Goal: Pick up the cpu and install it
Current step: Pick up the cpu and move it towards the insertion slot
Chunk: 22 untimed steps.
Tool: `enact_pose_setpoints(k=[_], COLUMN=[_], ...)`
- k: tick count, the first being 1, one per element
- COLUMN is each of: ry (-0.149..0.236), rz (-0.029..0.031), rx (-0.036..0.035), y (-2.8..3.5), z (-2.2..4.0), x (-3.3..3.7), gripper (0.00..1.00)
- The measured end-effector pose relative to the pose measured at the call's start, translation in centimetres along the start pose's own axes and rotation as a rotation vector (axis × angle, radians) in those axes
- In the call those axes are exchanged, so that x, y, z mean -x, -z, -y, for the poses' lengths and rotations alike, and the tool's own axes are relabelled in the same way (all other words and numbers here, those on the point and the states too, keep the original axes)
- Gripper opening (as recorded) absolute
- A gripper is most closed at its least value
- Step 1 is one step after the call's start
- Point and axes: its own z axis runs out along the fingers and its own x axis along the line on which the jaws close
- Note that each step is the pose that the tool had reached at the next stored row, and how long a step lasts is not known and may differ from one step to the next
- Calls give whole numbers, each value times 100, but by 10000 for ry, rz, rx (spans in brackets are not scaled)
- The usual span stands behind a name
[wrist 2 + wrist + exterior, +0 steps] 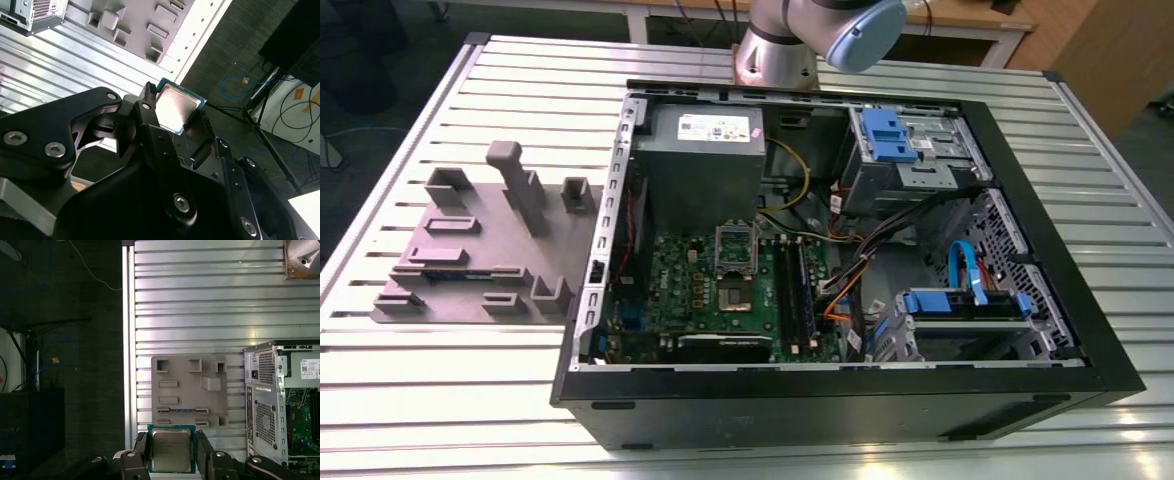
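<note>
Fingers (201, 451) clamped on cpu (171, 450) edges; cpu flat, square, shiny silver-grey top, green rim.

The cpu (171, 450) has a smooth, satin silver-grey metal lid with a green board edge showing around it. The gripper (171, 454) is matt black, with bright metal screw heads. The worktop (480, 400) is ribbed, brushed bare metal. The parts tray (507, 235) looks like matt grey plastic. The computer case (827, 410) has a matt black shell and dull bare-metal inner walls.
</note>
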Motion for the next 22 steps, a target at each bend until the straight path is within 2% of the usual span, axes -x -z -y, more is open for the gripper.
enact_pose_setpoints(k=[5, 11, 13, 18, 22], ry=[-1, -2, -2, -1, -1], rz=[13, 17, 14, 15, 17], rx=[1, 2, 0, 25, 41], y=[-82, -184, -204, -238, -296], z=[18, 175, 194, 208, 280], x=[1, 12, 49, 203, 252], gripper=[47, 47, 47, 47, 47])
